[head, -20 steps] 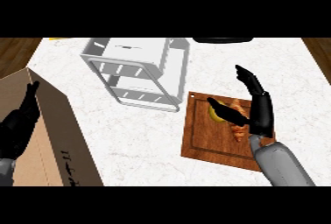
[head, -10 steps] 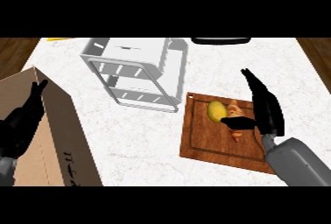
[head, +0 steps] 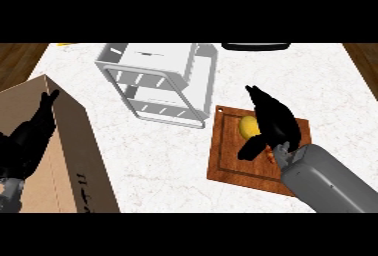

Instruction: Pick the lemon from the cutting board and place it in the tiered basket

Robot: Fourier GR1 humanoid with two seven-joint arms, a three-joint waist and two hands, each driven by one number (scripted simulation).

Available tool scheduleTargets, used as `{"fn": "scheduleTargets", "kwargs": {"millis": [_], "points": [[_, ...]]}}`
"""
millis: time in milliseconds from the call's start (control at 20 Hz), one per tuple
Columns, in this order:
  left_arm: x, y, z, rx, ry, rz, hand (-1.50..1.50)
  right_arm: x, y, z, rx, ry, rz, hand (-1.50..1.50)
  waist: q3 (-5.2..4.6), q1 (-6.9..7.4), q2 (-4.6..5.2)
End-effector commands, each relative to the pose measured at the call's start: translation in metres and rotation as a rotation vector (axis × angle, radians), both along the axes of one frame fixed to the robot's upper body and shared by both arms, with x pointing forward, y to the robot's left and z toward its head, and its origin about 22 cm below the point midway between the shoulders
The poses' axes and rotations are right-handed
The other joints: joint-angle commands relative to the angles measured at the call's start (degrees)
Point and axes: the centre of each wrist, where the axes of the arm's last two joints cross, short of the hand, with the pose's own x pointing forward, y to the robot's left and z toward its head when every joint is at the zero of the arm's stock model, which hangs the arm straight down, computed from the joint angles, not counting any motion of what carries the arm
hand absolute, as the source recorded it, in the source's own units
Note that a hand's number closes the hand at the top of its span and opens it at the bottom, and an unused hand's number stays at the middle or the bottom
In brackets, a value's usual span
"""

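Note:
The yellow lemon [head: 248,128] lies on the wooden cutting board [head: 232,167], right of the counter's middle. My right hand [head: 272,120] hangs over the lemon's right side with straight fingers pointing to the far left and the thumb [head: 251,149] reaching down beside the fruit; most of the lemon is still visible, and whether the hand touches it is unclear. The white tiered basket [head: 159,80] stands at the far left of the board. My left hand [head: 29,140] rests open at the left edge, fingers up.
A tall cardboard box [head: 70,165] fills the near left, under my left hand. A small orange item [head: 272,158] lies on the board by my right wrist. A black object [head: 255,46] and a yellow scrap [head: 65,44] sit at the counter's far edge.
My right hand has moved left and lowered over the lemon, covering more of it, with the thumb now down at its near side. The left hand has barely moved.

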Motion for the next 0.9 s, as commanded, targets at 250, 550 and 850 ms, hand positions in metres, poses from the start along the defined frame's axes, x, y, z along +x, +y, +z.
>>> {"fn": "scheduleTargets", "kwargs": {"millis": [250, 550, 850], "points": [[-0.009, -0.019, -0.027, -0.113, 0.047, -0.021, 0.00, -0.009, 0.046, 0.000, -0.066, 0.050, -0.143, -1.50, -0.60, 0.11, 0.74], [-0.005, -0.021, -0.023, -0.125, 0.031, -0.042, 0.00, 0.013, 0.043, -0.025, -0.117, 0.108, -0.196, -1.50, -0.59, 0.83, 1.07], [-0.003, -0.035, -0.014, -0.125, 0.027, -0.049, 0.00, 0.015, 0.016, -0.059, -0.148, 0.067, -0.209, -1.50, -0.51, 0.47, 0.96]]}}
